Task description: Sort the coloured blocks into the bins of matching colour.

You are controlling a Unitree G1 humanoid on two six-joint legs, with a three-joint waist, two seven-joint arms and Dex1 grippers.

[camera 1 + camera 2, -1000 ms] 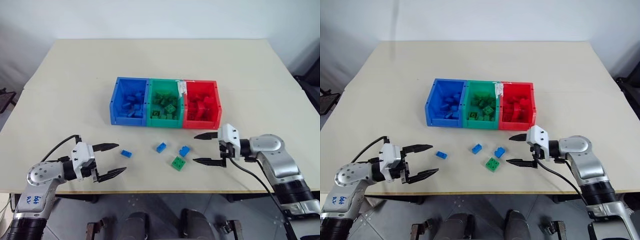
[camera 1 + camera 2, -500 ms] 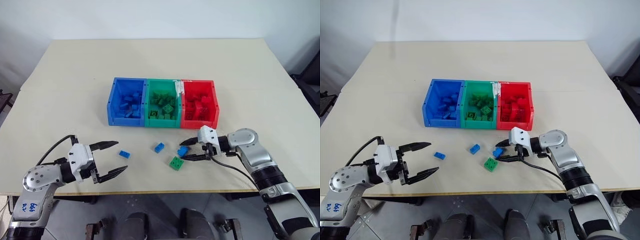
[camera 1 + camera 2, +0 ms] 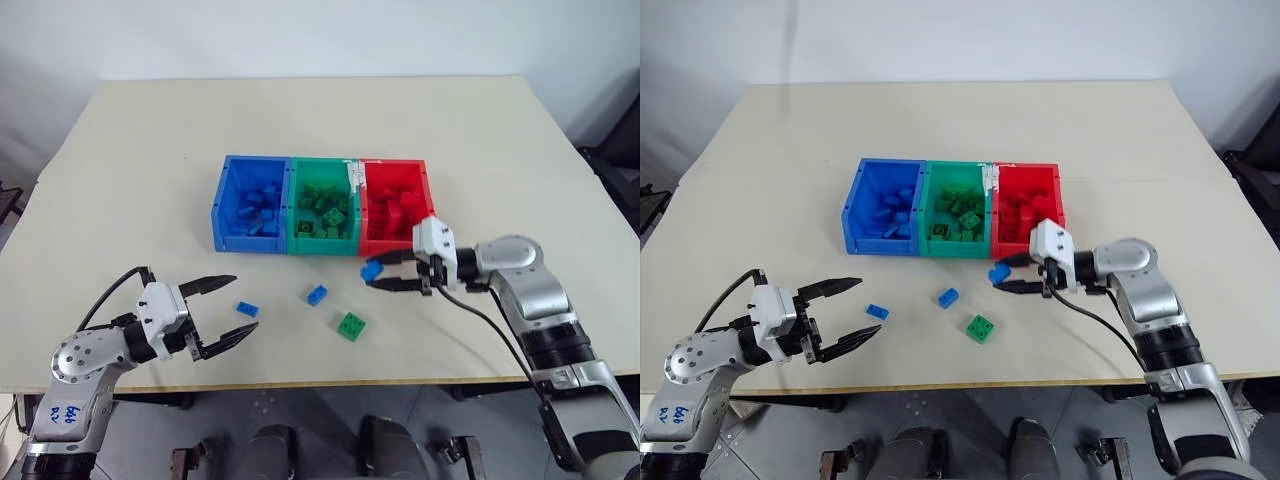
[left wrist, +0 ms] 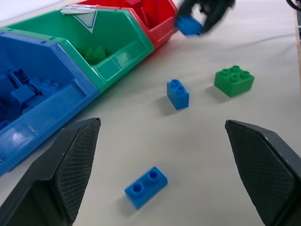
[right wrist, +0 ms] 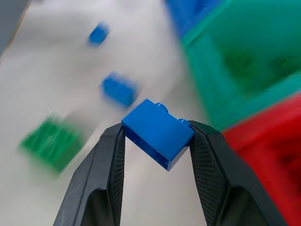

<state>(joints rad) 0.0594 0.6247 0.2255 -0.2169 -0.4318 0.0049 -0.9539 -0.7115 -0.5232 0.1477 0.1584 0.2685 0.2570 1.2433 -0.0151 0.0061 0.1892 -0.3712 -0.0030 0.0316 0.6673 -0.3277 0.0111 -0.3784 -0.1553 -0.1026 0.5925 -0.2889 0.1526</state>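
Right gripper (image 3: 378, 277) clenched on a blue block (image 5: 157, 133), lifted just off the red bin's (image 3: 428, 232) front. Carry step; next it needs swinging over the blue bin (image 3: 222, 205), then release.

Right gripper (image 3: 383, 276) fingers pinched together, wrist angled inward, left gripper (image 3: 222, 311) fingers spread wide, held level

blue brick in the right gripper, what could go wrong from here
The right gripper holds the blue brick at its fingertips only, so it may slip out. It hangs beside the red bin, while the blue bin lies past the green bin; an early release would missort it.
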